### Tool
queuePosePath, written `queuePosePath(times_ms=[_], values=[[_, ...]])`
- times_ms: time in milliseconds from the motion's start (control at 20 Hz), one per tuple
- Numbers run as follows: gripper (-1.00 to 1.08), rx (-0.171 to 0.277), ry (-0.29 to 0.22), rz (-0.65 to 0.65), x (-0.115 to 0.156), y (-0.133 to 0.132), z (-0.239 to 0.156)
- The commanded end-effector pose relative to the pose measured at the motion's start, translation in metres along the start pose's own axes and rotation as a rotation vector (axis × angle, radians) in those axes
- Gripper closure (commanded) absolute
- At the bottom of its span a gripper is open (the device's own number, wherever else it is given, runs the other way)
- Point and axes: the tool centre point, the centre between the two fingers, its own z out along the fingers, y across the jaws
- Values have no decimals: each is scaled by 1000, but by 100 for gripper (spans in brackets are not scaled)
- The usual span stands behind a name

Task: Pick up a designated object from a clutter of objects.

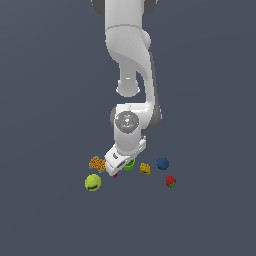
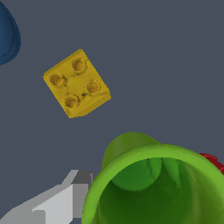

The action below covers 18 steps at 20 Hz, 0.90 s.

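Observation:
The designated object, a bright green hollow cup [image 2: 153, 188], fills the near part of the wrist view, and I look down into it. In the exterior view the cup [image 1: 129, 165] peeks out from under my gripper [image 1: 124, 168], which is lowered over it among the clutter of objects. One grey finger [image 2: 65, 201] stands right against the cup's outer wall. The other finger is hidden, so I cannot tell whether the grip is closed.
A yellow studded brick [image 2: 77, 83] [image 1: 145, 168] lies close beside the cup. A blue ball [image 1: 162, 163] [image 2: 6, 37], a red strawberry piece [image 1: 171, 181], an orange block [image 1: 97, 163], a yellow-green ball [image 1: 93, 182] and a tiny red bit [image 1: 116, 176] [image 2: 213, 161] surround it.

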Motion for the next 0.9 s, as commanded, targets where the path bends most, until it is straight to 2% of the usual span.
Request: queuePosePath(times_ms=[0,450,850], values=[[108,-1,1,0,0,0,-4],[108,-1,1,0,-7,-5,-42],[108,-1,1,-1,-18,-13,-113]])
